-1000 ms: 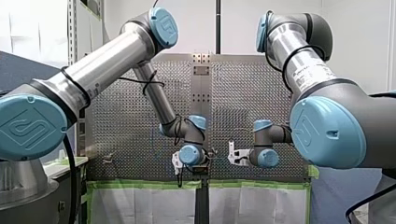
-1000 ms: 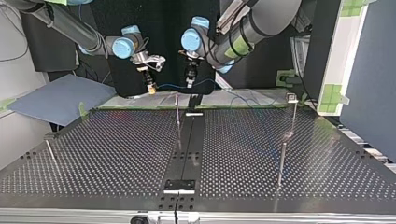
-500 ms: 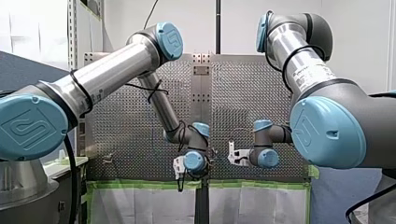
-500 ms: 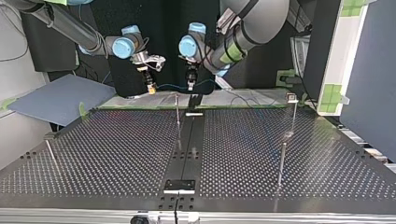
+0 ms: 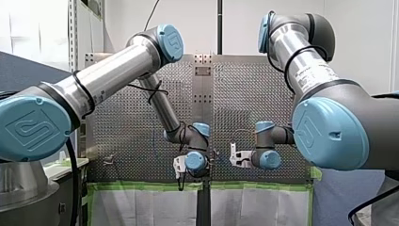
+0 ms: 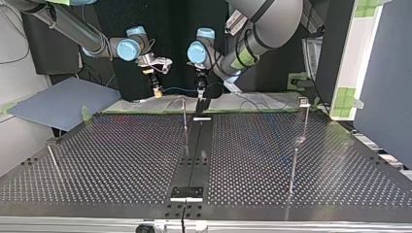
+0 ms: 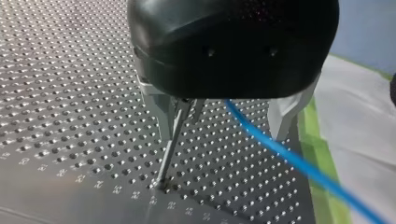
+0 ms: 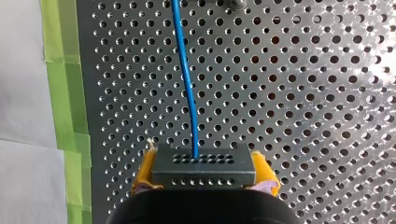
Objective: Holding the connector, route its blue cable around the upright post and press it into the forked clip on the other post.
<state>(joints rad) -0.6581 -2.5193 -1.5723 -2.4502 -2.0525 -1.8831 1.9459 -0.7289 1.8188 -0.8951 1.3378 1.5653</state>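
In the right wrist view my right gripper [image 8: 203, 171] is shut on a grey connector block [image 8: 203, 166], held between yellow pads [image 8: 145, 171]. The blue cable [image 8: 187, 79] runs straight ahead from the block over the perforated table. In the top view the cable [image 6: 177, 90] spans from my right gripper [image 6: 156, 91] to my left gripper [image 6: 200, 92]. In the left wrist view my left gripper [image 7: 222, 119] is open; the cable [image 7: 275, 149] passes loosely between its fingers [image 7: 161, 116]. A thin upright post [image 7: 169, 149] stands right beside one finger. The forked clip post [image 6: 304, 104] stands far off at the top view's right.
Green tape [image 8: 65, 93] lines the table's edge beside both grippers. More thin posts stand at the top view's right [image 6: 293, 170] and left [image 6: 52, 156]. A black strip [image 6: 194, 155] runs down the table's middle.
My left gripper has sunk a little and shifted slightly to the top view's right. My right arm has stayed still with the connector.
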